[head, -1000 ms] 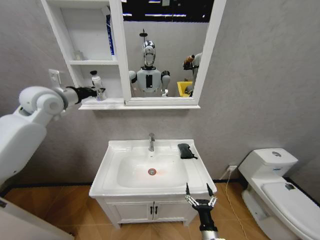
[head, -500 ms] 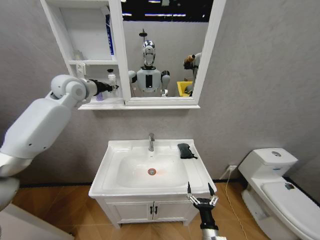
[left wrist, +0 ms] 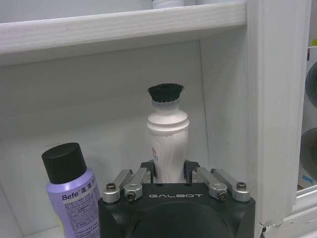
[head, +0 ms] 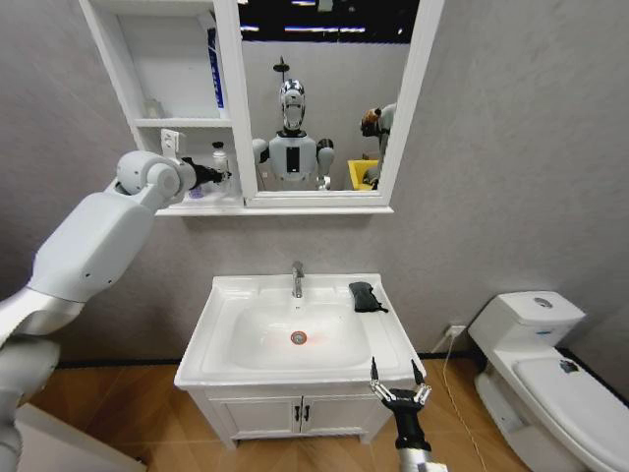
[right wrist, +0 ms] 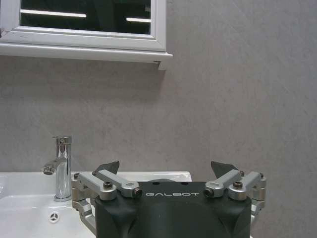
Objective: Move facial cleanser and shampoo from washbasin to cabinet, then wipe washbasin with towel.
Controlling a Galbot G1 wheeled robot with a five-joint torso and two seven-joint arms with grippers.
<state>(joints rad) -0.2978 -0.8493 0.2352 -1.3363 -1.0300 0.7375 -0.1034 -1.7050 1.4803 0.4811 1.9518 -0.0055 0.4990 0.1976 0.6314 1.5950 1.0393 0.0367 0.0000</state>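
My left gripper reaches into the lowest shelf of the white cabinet and is shut on a white bottle with a black brush top. Up close, the fingers clamp the upright white bottle low on its body, with a purple black-capped bottle standing beside it. A black towel lies on the right rim of the washbasin. In front of the vanity, below the basin's right corner, my right gripper hangs open and holds nothing; its wrist view shows the gripper the same way.
A chrome tap stands at the back of the basin. The white-framed mirror joins the cabinet on its right. A white toilet stands to the right. Blue items sit on an upper shelf.
My left arm has swung right, carrying the white bottle from the cabinet's left edge into the lowest shelf, beside the purple bottle. The right gripper has barely moved.
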